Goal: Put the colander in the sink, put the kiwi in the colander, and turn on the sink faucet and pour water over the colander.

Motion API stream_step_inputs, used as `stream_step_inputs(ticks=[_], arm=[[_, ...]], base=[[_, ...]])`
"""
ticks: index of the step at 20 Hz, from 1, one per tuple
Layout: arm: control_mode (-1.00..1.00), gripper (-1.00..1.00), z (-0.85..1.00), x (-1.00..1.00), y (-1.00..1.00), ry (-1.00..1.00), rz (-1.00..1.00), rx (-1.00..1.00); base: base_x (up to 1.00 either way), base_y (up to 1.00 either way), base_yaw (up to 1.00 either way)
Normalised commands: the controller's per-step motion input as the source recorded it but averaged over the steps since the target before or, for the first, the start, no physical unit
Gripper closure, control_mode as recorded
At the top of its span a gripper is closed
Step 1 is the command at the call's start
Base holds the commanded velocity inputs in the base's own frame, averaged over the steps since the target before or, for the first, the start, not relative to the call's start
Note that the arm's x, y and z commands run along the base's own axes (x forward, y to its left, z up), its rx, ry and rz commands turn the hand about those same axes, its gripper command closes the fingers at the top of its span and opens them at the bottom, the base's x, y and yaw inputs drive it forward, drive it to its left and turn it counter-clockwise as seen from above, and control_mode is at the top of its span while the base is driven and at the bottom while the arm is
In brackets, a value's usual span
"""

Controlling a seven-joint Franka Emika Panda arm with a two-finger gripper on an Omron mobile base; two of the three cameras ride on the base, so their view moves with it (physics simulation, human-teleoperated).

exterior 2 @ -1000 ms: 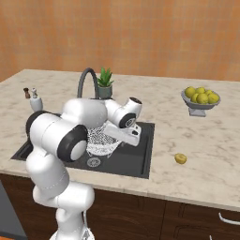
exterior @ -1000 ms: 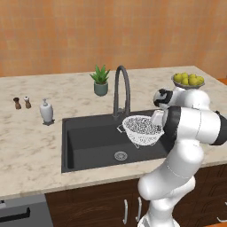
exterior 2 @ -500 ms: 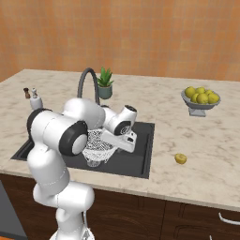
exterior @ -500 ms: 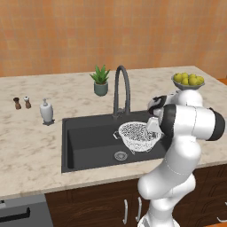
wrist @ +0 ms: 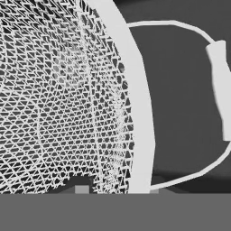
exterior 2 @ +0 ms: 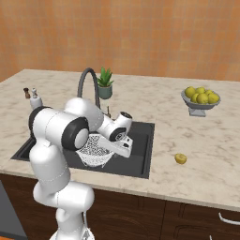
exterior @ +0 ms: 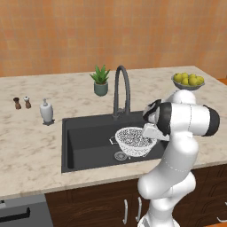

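The white mesh colander (exterior: 132, 141) hangs low inside the dark sink (exterior: 84, 137), just right of the silver drain (exterior: 119, 155); whether it touches the floor I cannot tell. My gripper (exterior: 149, 132) is shut on its right rim. In the hand view the rim (wrist: 137, 103) runs between my fingertips, with mesh (wrist: 58, 99) on the left and a side handle (wrist: 221, 90) on the right. From the right base, the colander (exterior 2: 93, 151) sits under my gripper (exterior 2: 123, 147). The kiwi (exterior 2: 180, 159) lies on the counter right of the sink. The dark faucet (exterior: 122, 88) arches behind, with no water running.
A bowl of lemons (exterior: 188, 80) stands at the back right. A potted plant (exterior: 101, 80) sits behind the faucet. The white soap dispenser (exterior: 46, 111) and two small shakers (exterior: 22, 103) stand left of the sink. The counter's front edge lies close to the basin.
My gripper has carried the colander down and to the left, from above the sink's right half into the basin near the drain. Nothing else moved.
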Motion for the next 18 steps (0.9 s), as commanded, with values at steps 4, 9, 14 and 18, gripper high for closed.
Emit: stream_step_inputs(ticks=[4,9,14,18], arm=[[-1.0,1.0,-0.27,0.22,0.13,0.0,-0.08,0.0],[-1.0,1.0,-0.3,0.19,0.15,0.0,-0.07,0.0],[-1.0,1.0,-0.3,0.13,0.2,0.0,-0.06,0.0],[-1.0,1.0,-0.28,0.16,0.13,0.0,-0.03,0.0]], base=[[0.0,0.0,0.0],[0.0,0.0,0.0],[0.0,0.0,0.0],[0.0,0.0,0.0]])
